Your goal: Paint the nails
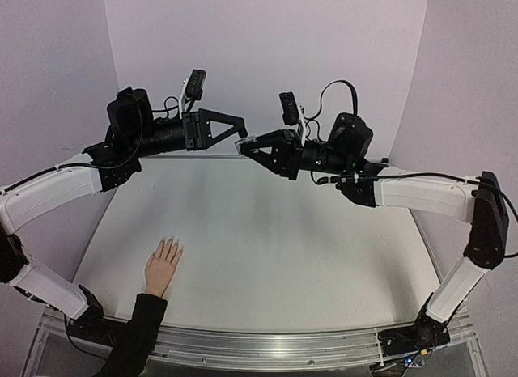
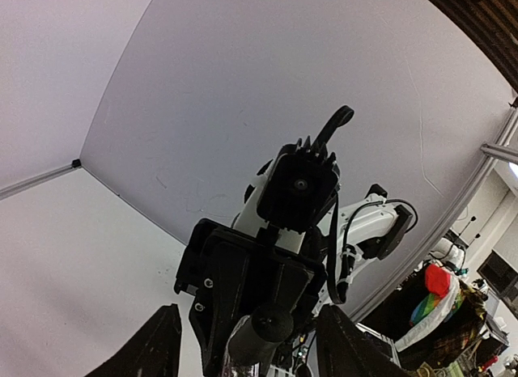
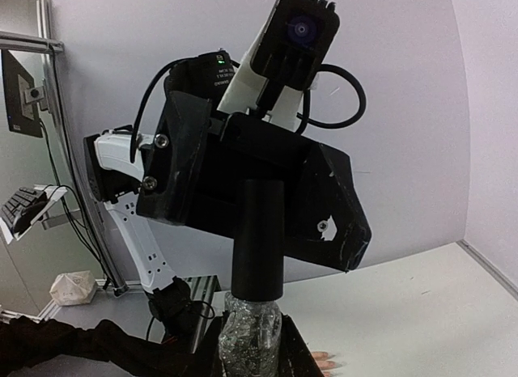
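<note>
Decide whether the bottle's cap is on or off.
On: the black cap sits atop the clear bottle; whether screwed tight, cannot tell.

Your left arm (image 1: 57, 191) and right arm (image 1: 421, 192) are both raised high and bent inward, forearms roughly level, so the two grippers meet tip to tip midway between them. Your right gripper (image 1: 252, 147) is clamped tight on a small bottle (image 3: 251, 332). Your left gripper (image 1: 239, 136) faces it with jaws parted, one finger on each side of the bottle's cap.
</note>
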Robot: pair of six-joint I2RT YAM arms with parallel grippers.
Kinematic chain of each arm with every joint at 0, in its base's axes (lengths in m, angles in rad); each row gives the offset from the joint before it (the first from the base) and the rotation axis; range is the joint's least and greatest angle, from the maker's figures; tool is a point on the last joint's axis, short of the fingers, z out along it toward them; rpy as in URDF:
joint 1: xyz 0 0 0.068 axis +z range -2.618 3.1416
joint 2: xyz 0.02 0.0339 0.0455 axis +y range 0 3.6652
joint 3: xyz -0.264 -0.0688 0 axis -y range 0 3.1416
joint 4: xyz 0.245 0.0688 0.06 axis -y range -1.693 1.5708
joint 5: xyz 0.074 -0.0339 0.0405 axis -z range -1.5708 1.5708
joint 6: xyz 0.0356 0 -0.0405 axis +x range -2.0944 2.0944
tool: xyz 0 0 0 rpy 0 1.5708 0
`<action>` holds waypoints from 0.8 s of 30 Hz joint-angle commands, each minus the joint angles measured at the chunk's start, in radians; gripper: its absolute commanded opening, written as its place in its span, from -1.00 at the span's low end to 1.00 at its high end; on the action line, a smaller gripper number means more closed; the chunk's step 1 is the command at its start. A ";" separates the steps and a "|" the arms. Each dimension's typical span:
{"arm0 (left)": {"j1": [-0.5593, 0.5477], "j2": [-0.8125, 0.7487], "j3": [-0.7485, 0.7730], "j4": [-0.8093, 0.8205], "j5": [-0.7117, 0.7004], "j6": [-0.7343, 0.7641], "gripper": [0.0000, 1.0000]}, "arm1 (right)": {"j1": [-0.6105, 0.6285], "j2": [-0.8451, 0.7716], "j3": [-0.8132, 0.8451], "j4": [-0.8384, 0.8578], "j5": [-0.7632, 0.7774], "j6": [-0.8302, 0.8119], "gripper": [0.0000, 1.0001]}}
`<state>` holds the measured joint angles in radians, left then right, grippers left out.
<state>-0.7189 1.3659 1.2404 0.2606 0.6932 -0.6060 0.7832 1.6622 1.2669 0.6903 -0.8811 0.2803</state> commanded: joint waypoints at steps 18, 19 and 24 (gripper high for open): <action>-0.105 0.027 0.167 -0.322 -0.581 0.189 -1.00 | 0.221 0.054 0.092 -0.096 1.400 -0.424 -1.00; -0.117 0.049 0.192 -0.367 -0.682 0.184 -0.99 | 0.250 0.086 0.129 -0.088 1.496 -0.498 -1.00; -0.118 0.089 0.220 -0.382 -0.684 0.167 -1.00 | 0.267 0.111 0.126 -0.066 1.408 -0.524 -1.00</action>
<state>-0.8130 1.4266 1.4104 -0.0680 0.0970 -0.4441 1.0546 1.7699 1.3761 0.5994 0.3181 -0.1132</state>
